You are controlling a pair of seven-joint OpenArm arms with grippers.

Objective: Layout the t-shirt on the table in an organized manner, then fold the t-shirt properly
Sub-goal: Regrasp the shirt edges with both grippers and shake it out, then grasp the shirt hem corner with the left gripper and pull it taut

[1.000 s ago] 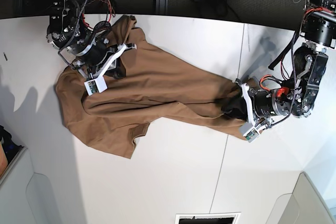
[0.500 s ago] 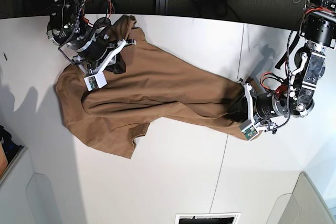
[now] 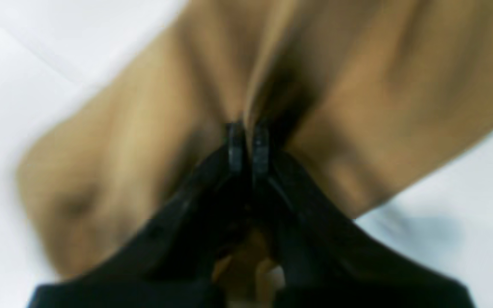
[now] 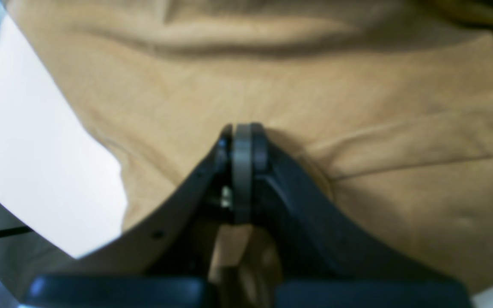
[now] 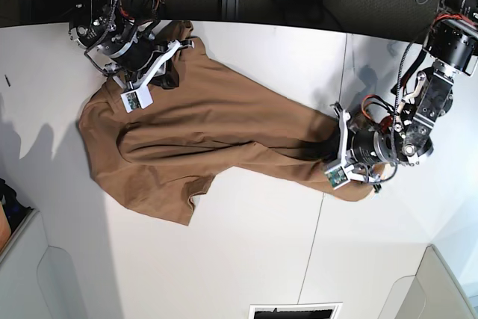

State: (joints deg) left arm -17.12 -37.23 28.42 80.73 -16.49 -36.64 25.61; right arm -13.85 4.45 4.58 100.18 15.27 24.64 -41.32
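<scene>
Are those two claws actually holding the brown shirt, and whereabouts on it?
Yes. The left gripper is shut on a bunched fold at one narrow end of the t-shirt; the right gripper pinches its opposite, wider end, near an edge.

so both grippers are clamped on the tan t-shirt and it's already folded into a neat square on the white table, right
Not quite. Both the left gripper and right gripper are shut on the t-shirt, but it is not folded: the base view shows it stretched out and rumpled across the table, bunched toward the left gripper's end.
</scene>
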